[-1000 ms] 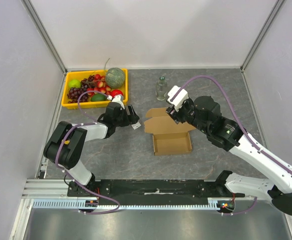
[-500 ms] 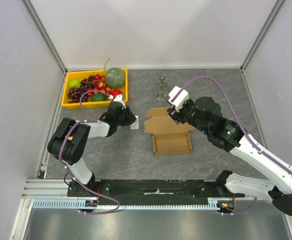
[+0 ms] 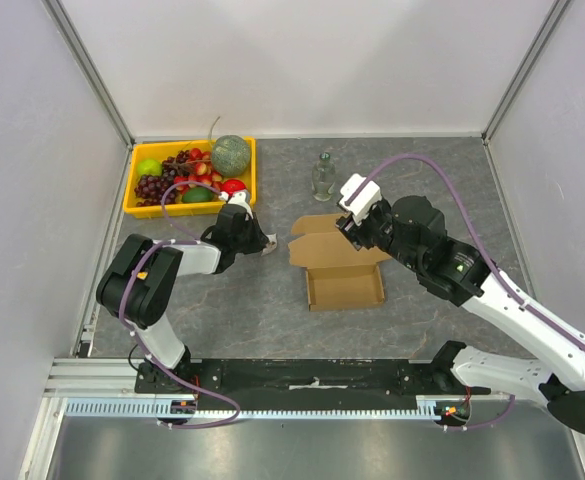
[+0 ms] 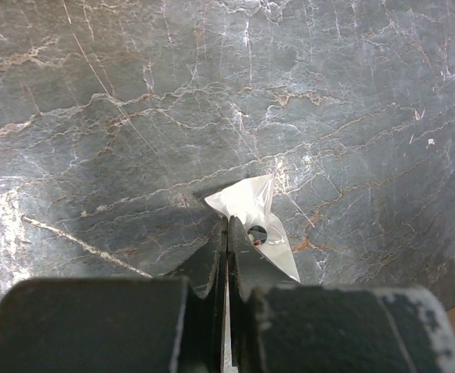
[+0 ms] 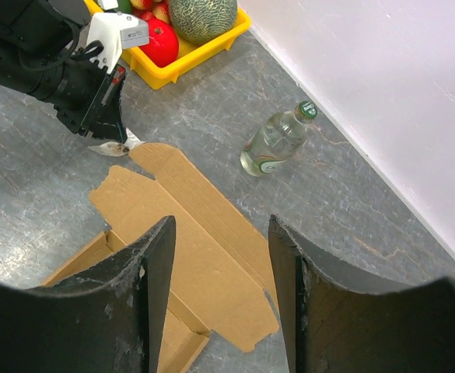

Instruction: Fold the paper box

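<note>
Left of centre, the left gripper [image 3: 264, 241] is clamped shut on a small clear plastic packet [image 4: 252, 208] on the grey marbled table [image 3: 232, 310]. At centre lies the half-folded brown corrugated cardboard paper box [image 3: 344, 270]; the right gripper [image 3: 346, 228] hovers open above its upper flap.

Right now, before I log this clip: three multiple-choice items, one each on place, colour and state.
1. Where is the bottle relative to the paper box?
A) beyond it, toward the back wall
B) inside it
C) on its near side
2. What colour is the fruit tray?
A) blue
B) yellow
C) white
3. The left gripper is:
A) wide open
B) shut on the box
C) shut on a clear plastic packet
Key: 1A, it stands past the box's far edge; 2B, yellow rim; 3C, closed fingers pinch the packet.
</note>
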You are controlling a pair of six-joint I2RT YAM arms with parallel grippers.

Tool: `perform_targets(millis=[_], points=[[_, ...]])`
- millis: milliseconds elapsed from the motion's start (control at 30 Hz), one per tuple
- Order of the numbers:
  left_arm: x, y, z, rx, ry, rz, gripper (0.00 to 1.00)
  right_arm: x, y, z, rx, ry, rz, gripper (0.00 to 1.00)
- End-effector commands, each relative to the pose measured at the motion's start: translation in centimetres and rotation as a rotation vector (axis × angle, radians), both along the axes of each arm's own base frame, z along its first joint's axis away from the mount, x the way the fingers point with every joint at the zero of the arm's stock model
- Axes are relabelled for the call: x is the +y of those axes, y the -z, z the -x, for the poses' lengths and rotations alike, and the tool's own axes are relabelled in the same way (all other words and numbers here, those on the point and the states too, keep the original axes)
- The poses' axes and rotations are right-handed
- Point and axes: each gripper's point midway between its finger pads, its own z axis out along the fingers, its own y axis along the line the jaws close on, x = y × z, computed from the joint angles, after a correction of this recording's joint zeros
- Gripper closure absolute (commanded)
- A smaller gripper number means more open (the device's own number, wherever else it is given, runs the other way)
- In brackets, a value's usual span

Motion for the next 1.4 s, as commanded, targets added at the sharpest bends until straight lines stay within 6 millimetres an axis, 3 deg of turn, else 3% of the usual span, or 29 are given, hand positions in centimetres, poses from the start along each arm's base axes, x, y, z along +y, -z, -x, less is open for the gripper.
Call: perform_targets(millis=[0, 267, 400, 567, 667, 733, 867, 900, 967, 1033, 1200, 1367], points=[[-0.1, -0.9, 0.3, -0.006, 0.009, 0.003, 0.98, -0.5, -1.7, -0.2, -0.047, 0.03, -0.061, 0.42], [0.8, -8.1, 2.2, -0.166, 0.039, 0.03, 0.98, -1.4, -2.1, -0.5, -0.078, 0.075, -0.061, 0.41], [-1.9, -11.9, 6.1, -0.279, 0.226, 0.011, 0.98, -2.4, -2.6, -0.8, -0.108, 0.123, -0.066, 0.41], [-4.8, -14.8, 12.1, -0.384, 0.338, 0.017, 0.98, -3.8, -3.1, -0.7, -0.133, 0.182, -0.088, 0.4], [-6.0, -16.0, 14.4, -0.418, 0.386, 0.063, 0.98, -4.4, -3.2, -0.6, -0.133, 0.204, -0.102, 0.4], [-7.1, -17.0, 14.8, -0.451, 0.419, 0.082, 0.98, -4.8, -3.2, -0.8, -0.132, 0.239, -0.116, 0.4], [-10.4, -16.8, 14.1, -0.451, 0.5, 0.07, 0.98, -5.4, -3.5, -0.9, -0.119, 0.293, -0.174, 0.41], [-11.6, -15.5, 14.1, -0.416, 0.54, 0.066, 0.98, -5.5, -3.5, -0.8, -0.116, 0.296, -0.184, 0.41], [-13.8, -15.5, 13.6, -0.402, 0.591, 0.064, 0.98, -5.7, -3.9, -0.7, -0.114, 0.307, -0.205, 0.42], [-15.1, -14.2, 13.2, -0.374, 0.604, 0.04, 0.98, -6.1, -4.0, -0.6, -0.115, 0.32, -0.212, 0.42], [-16.7, -13.2, 12.2, -0.353, 0.612, 0.036, 0.98, -6.6, -3.5, -0.2, -0.107, 0.328, -0.21, 0.42], [-17.7, -12.0, 12.8, -0.317, 0.657, 0.053, 0.97, -6.8, -3.0, -0.3, -0.105, 0.338, -0.195, 0.41]])
